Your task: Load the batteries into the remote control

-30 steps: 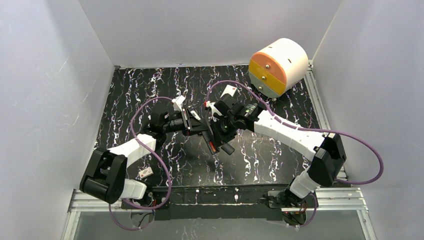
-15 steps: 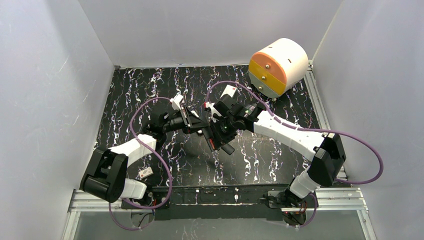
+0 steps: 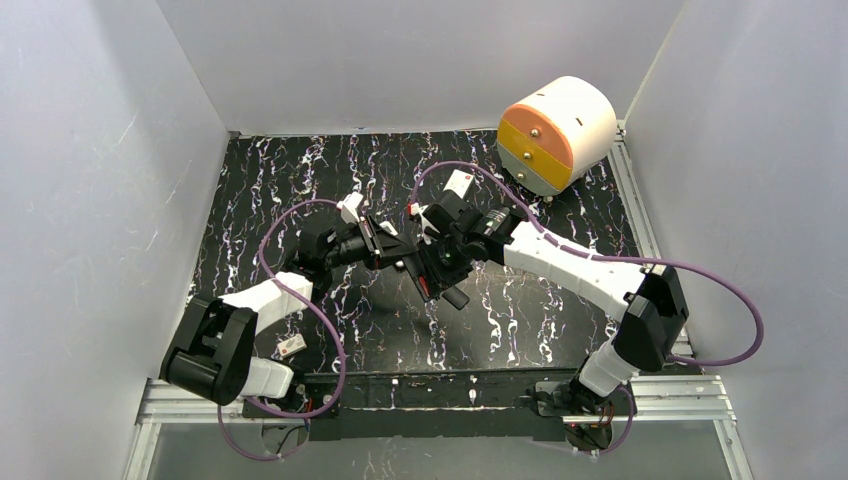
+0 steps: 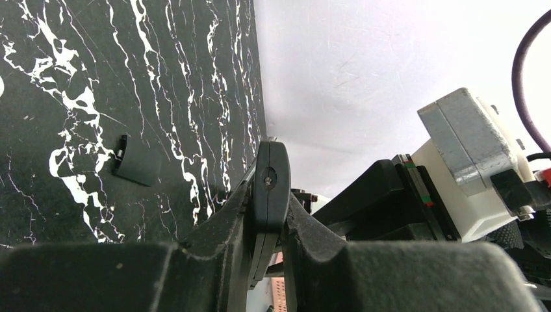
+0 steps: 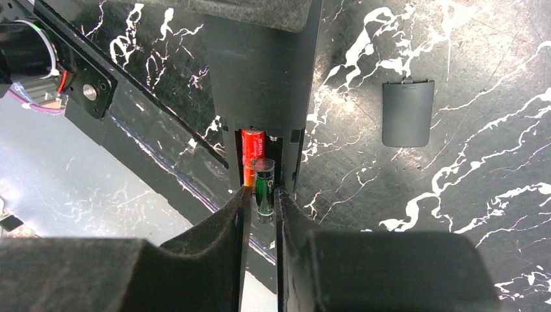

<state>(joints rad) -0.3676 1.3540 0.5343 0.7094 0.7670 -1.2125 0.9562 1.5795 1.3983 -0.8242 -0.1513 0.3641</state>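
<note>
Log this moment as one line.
left hand shut on dark oblong remote control | right hand part open around green cylindrical battery at open bay | red battery in bay | dark grey cover on marbled table

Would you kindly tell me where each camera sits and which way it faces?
Top external: above and behind the bases, looking down at the table; both arms show.
Left wrist: looking along the left jaws, shut on the remote control; a battery cover lies beyond.
Right wrist: looking down the right jaws, part open around a green battery at the remote's bay, beside a red battery.
Shared: both wrist views show the cover and the remote.
</note>
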